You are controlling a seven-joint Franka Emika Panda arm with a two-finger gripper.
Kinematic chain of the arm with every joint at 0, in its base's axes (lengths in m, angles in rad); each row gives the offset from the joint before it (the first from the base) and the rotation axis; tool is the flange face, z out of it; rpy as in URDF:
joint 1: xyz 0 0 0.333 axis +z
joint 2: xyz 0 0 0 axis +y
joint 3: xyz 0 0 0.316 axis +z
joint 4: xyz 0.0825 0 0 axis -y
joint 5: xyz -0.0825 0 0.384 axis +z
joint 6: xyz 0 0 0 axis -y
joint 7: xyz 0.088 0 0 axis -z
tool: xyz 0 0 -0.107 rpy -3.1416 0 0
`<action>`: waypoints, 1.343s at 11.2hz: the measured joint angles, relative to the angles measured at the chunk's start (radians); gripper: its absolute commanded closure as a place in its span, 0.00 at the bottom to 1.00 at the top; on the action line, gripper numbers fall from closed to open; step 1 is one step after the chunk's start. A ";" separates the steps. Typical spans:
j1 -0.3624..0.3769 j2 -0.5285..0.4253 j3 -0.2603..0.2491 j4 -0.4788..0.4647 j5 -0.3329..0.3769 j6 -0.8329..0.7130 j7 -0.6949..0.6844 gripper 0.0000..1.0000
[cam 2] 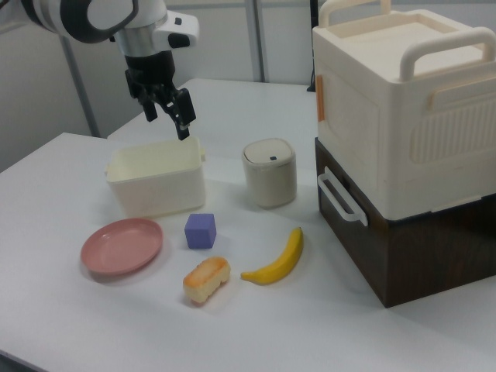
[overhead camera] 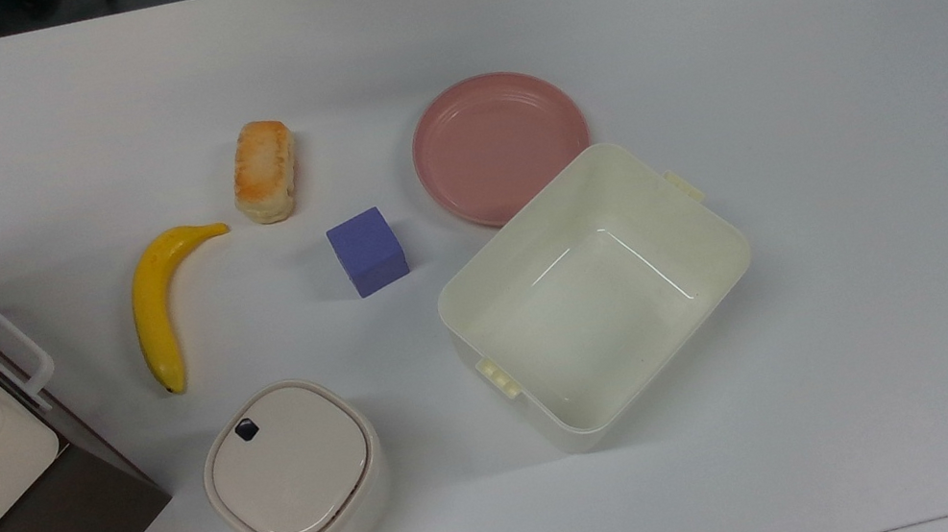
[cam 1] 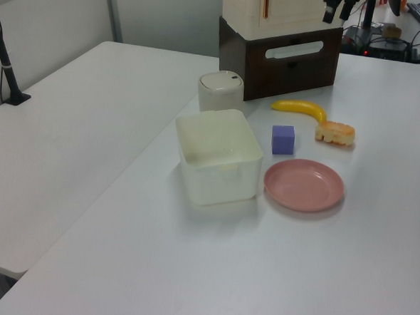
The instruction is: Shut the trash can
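The trash can (overhead camera: 293, 473) is a small cream rounded-square bin near the table's front in the top view's left half. Its flat lid lies down and level on the rim, with the small black button (overhead camera: 246, 430) at one corner. The trash can (cam 1: 220, 91) stands beside the dark brown box in the left view, and the trash can (cam 2: 270, 172) sits mid-table in the right view. My gripper (cam 2: 167, 119) hangs high above the table, up and to the right view's left of the bin, open and holding nothing. The gripper (cam 1: 336, 13) appears at the left view's top edge.
A large open cream tub (overhead camera: 699, 212) sits beside a pink plate (overhead camera: 499, 144). A purple cube (overhead camera: 367, 252), a bread roll (overhead camera: 264, 171) and a banana (overhead camera: 155, 310) lie behind the bin. A cream box stacked on a dark brown box (cam 2: 403, 232) stands close to the bin.
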 measured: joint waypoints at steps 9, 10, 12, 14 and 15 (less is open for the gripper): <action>0.016 0.015 -0.006 -0.057 -0.018 0.001 0.010 0.00; 0.016 0.016 -0.006 -0.061 -0.018 0.001 0.010 0.00; 0.017 0.016 -0.006 -0.061 -0.018 0.001 0.010 0.00; 0.019 0.016 -0.005 -0.061 -0.019 0.002 0.010 0.00; 0.021 0.016 -0.003 -0.062 -0.019 0.002 0.010 0.00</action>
